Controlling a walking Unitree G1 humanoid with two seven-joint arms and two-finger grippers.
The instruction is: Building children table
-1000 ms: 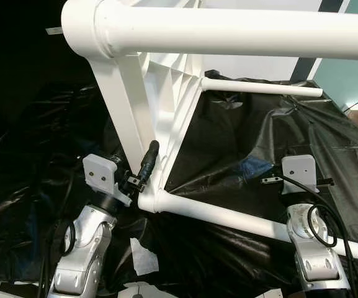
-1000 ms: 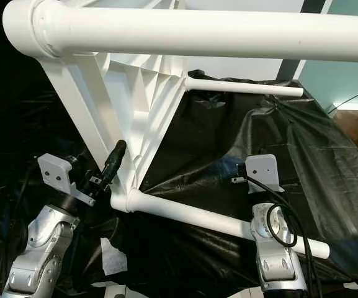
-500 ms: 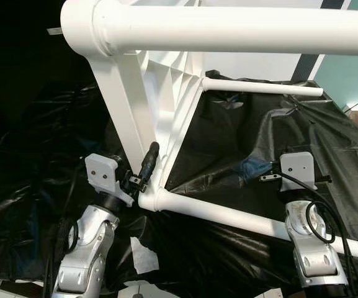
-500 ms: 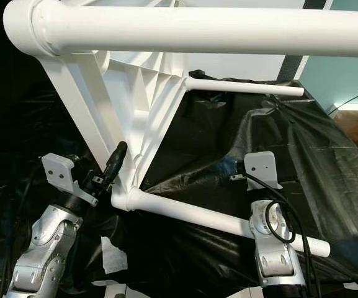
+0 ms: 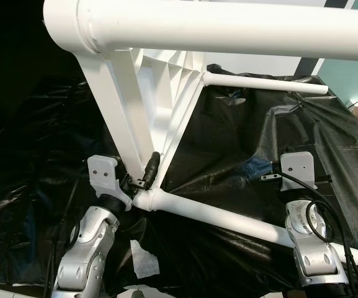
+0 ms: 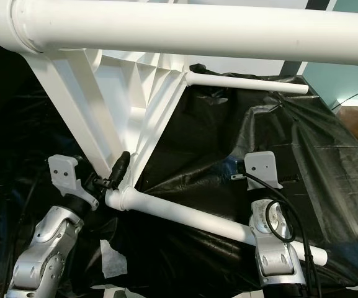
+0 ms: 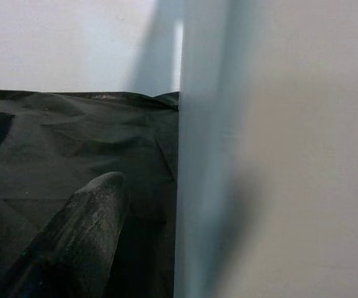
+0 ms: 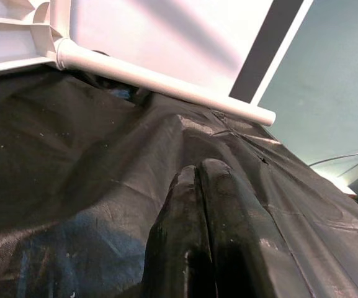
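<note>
The white plastic children's table frame (image 5: 160,93) stands tipped on its side across the upper and middle of the head views, its ribbed triangular panel running down to a lower corner at centre left. Three white tubular legs can be counted: a thick one (image 5: 228,28) crossing the top of the frame, a thin one (image 5: 265,84) reaching toward the upper right, and a third (image 5: 228,217) slanting from the corner down to the lower right.

The left gripper (image 5: 146,176) sits at that lower corner, its silver arm rising from the lower left with the wrist bent inward. One black finger (image 7: 79,236) shows in the left wrist view, lying just beside the white panel edge; whether the fingers clamp the frame cannot be told.

The right gripper (image 8: 203,205) is at the centre right of the head views, its arm rising from the lower right in front of the slanting leg. Its two fingers are pressed together with nothing between them, pointing over the crumpled black plastic sheet (image 5: 259,143) that covers the surface beneath everything.

One scrap of white paper (image 5: 144,259) lies on the sheet at the lower left.
</note>
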